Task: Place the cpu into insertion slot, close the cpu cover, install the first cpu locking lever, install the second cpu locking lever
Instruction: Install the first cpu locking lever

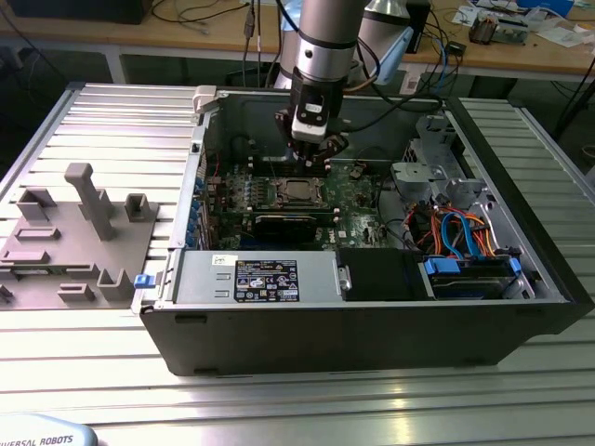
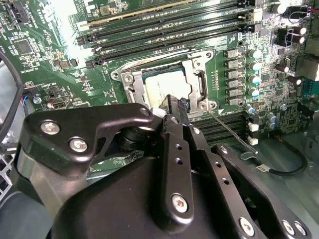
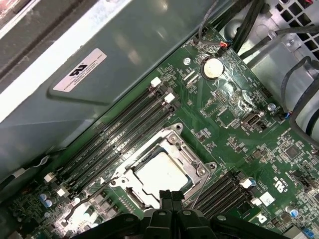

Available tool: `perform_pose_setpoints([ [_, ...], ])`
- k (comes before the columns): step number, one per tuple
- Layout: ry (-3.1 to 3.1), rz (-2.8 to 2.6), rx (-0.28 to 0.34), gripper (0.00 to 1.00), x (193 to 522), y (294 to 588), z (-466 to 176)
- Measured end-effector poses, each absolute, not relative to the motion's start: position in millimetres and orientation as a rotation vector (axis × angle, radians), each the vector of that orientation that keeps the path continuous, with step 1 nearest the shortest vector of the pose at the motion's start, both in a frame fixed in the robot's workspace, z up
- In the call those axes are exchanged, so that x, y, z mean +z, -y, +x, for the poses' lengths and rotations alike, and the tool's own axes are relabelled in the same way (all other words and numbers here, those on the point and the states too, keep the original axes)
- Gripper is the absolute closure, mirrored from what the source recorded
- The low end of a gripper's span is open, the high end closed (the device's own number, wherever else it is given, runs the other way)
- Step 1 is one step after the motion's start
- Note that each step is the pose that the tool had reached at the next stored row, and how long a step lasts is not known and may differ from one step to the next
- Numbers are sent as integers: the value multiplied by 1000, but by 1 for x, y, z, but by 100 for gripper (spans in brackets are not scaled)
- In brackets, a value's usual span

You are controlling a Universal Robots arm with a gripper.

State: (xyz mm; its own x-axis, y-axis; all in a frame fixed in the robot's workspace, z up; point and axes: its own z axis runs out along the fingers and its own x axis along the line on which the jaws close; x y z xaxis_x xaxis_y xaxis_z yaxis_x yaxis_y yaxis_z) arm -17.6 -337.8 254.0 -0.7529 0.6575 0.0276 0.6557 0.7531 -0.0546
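A black end effector [image 3: 171, 195] hangs over the green motherboard [image 3: 234, 124] inside an open computer case [image 1: 521, 269] on the counter, fingertips pressed together, holding nothing. Just below sits the cpu [image 3: 162, 174] in the insertion slot [image 2: 130, 88] (cpu cover [image 3: 187, 152] down over it).

end effector [image 1: 313, 149] above insertion slot [image 1: 297, 192]

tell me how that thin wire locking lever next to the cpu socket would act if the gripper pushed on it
The locking lever is a long thin wire rod, so it would probably flex and spring rather than stay rigid. Its smooth round metal could let the gripper slip off. It sits close beside the cpu cover, so it likely pivots rather than slides.
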Motion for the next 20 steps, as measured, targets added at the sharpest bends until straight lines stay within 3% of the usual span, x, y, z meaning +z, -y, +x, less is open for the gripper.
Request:
perform_pose_setpoints([
  [20,2939,-976,67,89,254,338,-18],
])
